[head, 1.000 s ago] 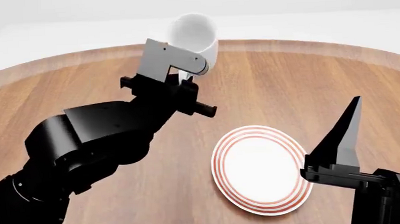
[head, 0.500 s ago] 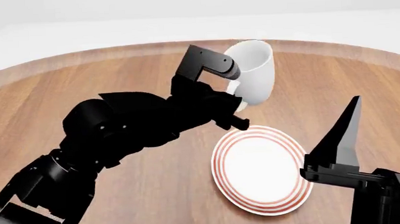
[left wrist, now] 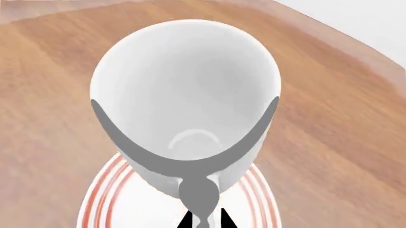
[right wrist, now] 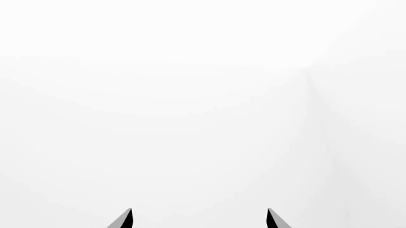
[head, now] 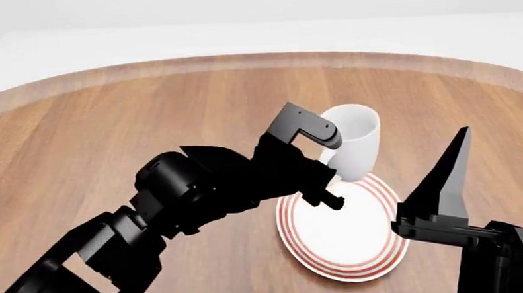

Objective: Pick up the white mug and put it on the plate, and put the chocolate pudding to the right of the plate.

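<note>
Wooden table (head: 110, 126) | left gripper (head: 328, 158) pinches white mug (head: 354, 146), upright over plate's (head: 372, 261) far rim, plate centre nearer robot | right gripper (right wrist: 198, 219) spread, idle | pudding barely visible

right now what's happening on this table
The left pincer holds the white mug upright over the far edge of the plate; whether it touches the plate can't be told. The right pincer is open, pointing up beside the plate, holding nothing. Only a sliver at the near edge may be the pudding.
</note>
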Available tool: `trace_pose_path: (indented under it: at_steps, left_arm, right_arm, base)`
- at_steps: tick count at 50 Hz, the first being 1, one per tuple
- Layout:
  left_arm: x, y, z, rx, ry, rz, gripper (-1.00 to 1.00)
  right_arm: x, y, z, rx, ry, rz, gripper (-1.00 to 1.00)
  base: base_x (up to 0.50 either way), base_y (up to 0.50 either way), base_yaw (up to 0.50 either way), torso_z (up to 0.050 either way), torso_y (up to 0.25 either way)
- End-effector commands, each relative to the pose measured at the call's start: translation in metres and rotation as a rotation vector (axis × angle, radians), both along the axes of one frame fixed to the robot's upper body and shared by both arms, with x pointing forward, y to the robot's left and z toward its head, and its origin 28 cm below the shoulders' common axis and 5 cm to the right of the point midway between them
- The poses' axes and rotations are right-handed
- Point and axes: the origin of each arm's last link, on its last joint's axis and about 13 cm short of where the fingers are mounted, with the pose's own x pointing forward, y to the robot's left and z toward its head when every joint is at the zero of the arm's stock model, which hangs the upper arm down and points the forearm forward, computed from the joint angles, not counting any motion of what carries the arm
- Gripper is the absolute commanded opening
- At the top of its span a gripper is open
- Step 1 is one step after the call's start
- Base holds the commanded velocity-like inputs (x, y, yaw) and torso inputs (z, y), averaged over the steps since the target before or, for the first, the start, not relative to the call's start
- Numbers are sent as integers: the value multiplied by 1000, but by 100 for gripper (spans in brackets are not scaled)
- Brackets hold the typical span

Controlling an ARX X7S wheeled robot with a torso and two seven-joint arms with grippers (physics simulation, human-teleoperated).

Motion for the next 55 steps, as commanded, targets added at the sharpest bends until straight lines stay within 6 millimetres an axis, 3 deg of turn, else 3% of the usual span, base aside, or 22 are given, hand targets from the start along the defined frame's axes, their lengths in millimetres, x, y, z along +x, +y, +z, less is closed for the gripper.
trace_pose_path:
  at_steps: [1, 23, 55]
  left_arm:
    - [4, -5, -11, 74, -7, -40, -100]
    - [18, -10, -22, 222, -21, -39, -100]
    - [21, -11, -43, 223, 57, -27, -100]
  right_arm:
    - [0, 0, -1, 2, 0, 1, 100]
    - [0, -1, -1, 5, 4, 3, 100]
    - [1, -1, -3, 13, 11, 7, 100]
  base:
    - [0, 0, 0, 0, 0]
    - [0, 0, 0, 0, 0]
    - [0, 0, 0, 0, 0]
